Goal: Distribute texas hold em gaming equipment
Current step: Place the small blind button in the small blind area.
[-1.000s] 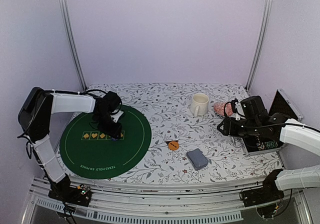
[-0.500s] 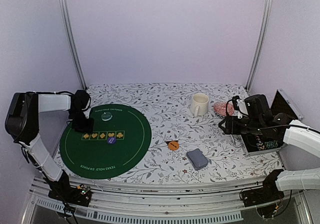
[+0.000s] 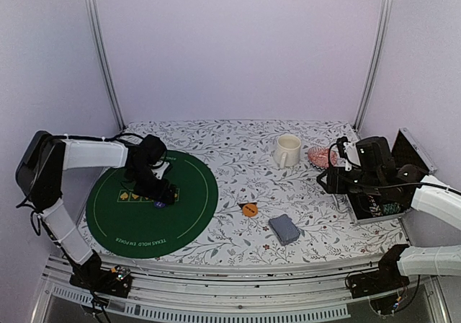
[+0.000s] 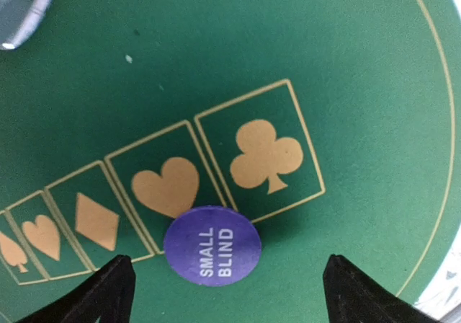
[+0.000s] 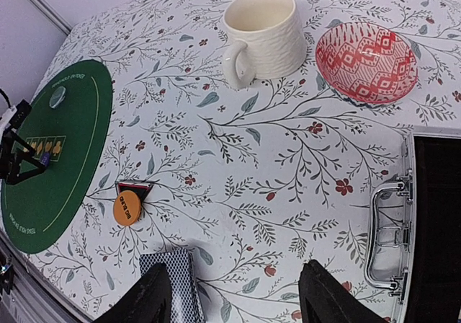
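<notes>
A small round purple disc marked SMALL BLIND lies flat on the round green mat. It sits just under the mat's heart and club boxes, between the wide-open left jaws, untouched. It is round, so it has no long side. The grey-blue stack of cards lies right of the mat, long side slanting, back end closer to the mat. The open, empty right jaws look nearer it.

All 3 views share green mat.
</notes>
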